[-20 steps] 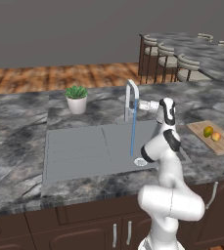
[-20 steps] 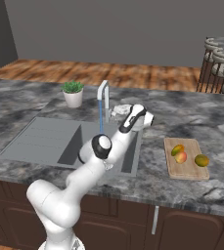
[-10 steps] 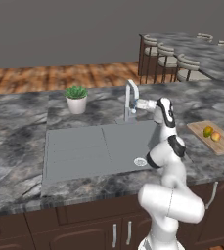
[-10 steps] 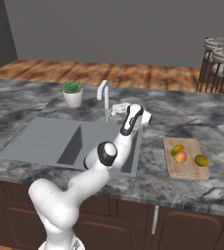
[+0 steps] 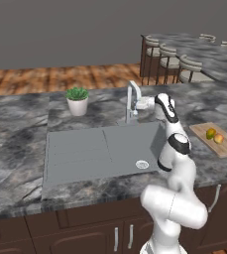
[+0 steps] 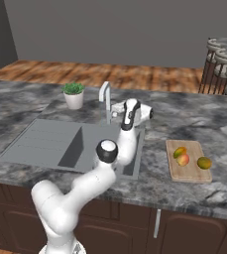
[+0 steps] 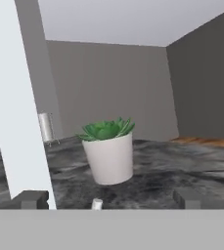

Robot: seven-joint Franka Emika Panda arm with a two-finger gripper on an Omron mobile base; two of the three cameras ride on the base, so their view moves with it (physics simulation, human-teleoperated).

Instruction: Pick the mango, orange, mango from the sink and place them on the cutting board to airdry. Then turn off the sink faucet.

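Tan board: the cutting board (image 6: 188,159) lies well off to the pincer's right on the counter, and I count three fruits on it.
Fruit: the orange (image 6: 184,159) sits touching a mango (image 6: 179,152), with the second mango (image 6: 203,162) apart from them nearer the board's far end; all three look placed to dry.
Basin: the sink (image 5: 100,151) is just below and to the left of the pincer; I see no fruit in it, only the ribbed half and the small white drain (image 5: 141,164).
Tap: the sink faucet (image 5: 132,99) stands right in front of the pincer, and I see no stream falling from its spout.
Pincer: the gripper (image 5: 140,103) is level with the faucet's stem, jaws spread wide and holding nothing; in the hand view the pale stem (image 7: 15,102) runs up the left side, beside one finger tip (image 7: 31,198).
Beyond: a potted plant (image 5: 77,100) sits on the grey marble counter (image 5: 16,119) past the faucet from the pincer.
Progress: I judge both parts done, fruit moved and water off; only pulling the arm clear seems left.
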